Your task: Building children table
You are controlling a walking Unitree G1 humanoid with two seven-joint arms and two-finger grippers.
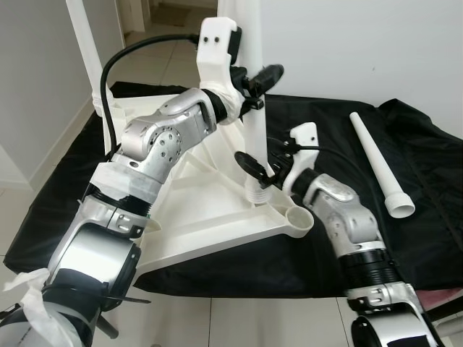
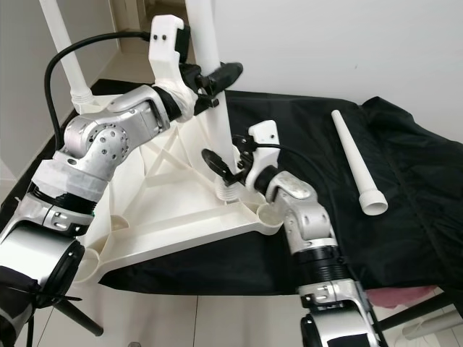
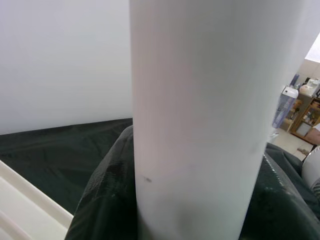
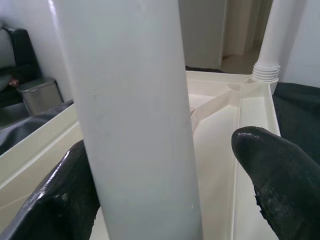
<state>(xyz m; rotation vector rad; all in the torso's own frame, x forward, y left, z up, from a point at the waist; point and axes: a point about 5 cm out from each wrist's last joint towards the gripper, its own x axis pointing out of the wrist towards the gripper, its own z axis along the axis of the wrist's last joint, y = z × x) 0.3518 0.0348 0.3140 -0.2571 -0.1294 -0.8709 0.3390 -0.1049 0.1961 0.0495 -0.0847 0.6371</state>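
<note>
Left eye view: leg (image 1: 255, 123) upright in a corner socket of the upturned tabletop (image 1: 210, 217) on a black cloth (image 1: 325, 130). Left gripper (image 1: 259, 85) clamps it high; right gripper (image 1: 255, 172), fingers apart, brackets its base. Risk: tilting could cross-thread or unseat it; spare leg (image 1: 380, 163) may roll.

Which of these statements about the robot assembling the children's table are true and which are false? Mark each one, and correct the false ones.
1. The tabletop lies upside down on the black cloth. True.
2. Both grippers are at the same upright leg. True: the left gripper is higher up, the right gripper near its base.
3. A loose leg lies on the tabletop. False: it lies on the cloth, to the robot's right of the tabletop.
4. The corner socket nearest the right arm already holds a leg. False: it is empty.
5. Another leg stands at the far left corner. True.
</note>
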